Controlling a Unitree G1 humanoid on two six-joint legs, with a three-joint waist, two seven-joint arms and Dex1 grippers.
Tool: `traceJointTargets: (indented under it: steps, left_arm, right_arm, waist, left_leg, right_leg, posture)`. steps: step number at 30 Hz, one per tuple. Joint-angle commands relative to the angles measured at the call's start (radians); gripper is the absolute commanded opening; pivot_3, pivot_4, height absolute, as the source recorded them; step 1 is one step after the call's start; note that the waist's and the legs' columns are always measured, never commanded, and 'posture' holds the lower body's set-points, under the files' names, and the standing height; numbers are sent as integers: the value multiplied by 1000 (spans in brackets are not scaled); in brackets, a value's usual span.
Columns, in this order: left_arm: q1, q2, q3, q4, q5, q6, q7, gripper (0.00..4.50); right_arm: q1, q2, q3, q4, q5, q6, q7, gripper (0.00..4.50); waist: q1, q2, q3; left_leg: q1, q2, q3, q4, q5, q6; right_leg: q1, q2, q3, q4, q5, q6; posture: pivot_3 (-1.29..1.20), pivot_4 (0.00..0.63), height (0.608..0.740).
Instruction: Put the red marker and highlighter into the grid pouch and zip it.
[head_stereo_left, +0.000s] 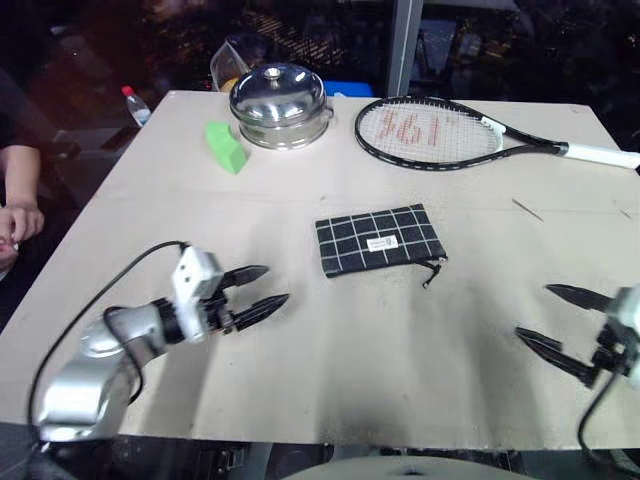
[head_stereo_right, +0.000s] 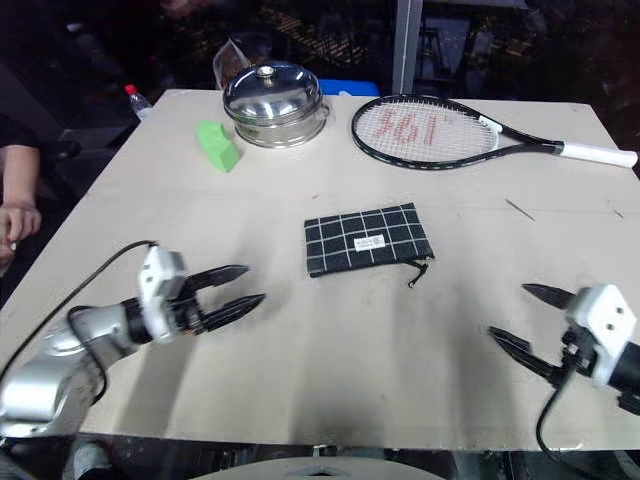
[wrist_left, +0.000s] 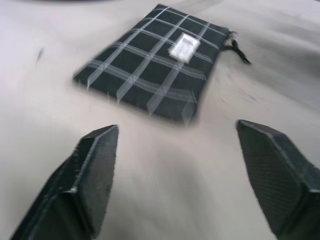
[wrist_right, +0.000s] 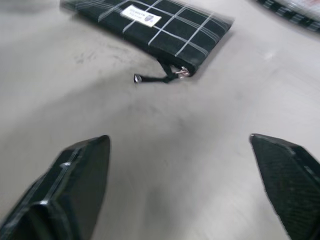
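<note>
**Pouch looks zipped, both grippers backed off**

Pouch-wise we're near done, I'd say: grid pouch (head_stereo_left: 380, 240) lies flat mid-table, zipper apparently closed, pull cord (wrist_right: 150, 78) trailing at its 5 o'clock corner. No marker or highlighter on the table, so presumably inside. Left gripper (head_stereo_left: 258, 292) at 8 o'clock and right gripper (head_stereo_left: 562, 323) at 4 o'clock, both spread wide, empty. Right wrist view catches the zipper end up close; the head views take in the racket (head_stereo_left: 440, 132) and pot (head_stereo_left: 279, 104).

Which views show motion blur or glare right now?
Left wrist view: grid pouch smeared, its fingers sharper. Right wrist view: pouch edges soft, table streaky. Eye views: mostly crisp, bright highlights on the steel pot lid.
</note>
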Motion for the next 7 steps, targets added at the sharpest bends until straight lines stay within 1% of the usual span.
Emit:
traceJointTargets:
  steps: [1, 7]
  left_arm:
    - [27, 9, 47, -76, -29, 5, 6, 3621]
    - [68, 7, 70, -110, -48, 31, 26, 3621]
  right_arm:
    - [49, 30, -84, -18, 43, -100, 30, 4409]
    - [75, 47, -83, -1, 40, -147, -5, 4409]
  waist:
    - [1, 1, 0]
    - [-1, 2, -1]
  left_leg:
    - [3, 0, -1, -1, 0, -1]
    - [2, -1, -1, -6, 0, -1]
  right_leg:
    - [3, -1, -1, -2, 0, 0]
    - [4, -4, -2, -7, 0, -1]
  posture:
    - [0, 150, 740]
    - [0, 150, 740]
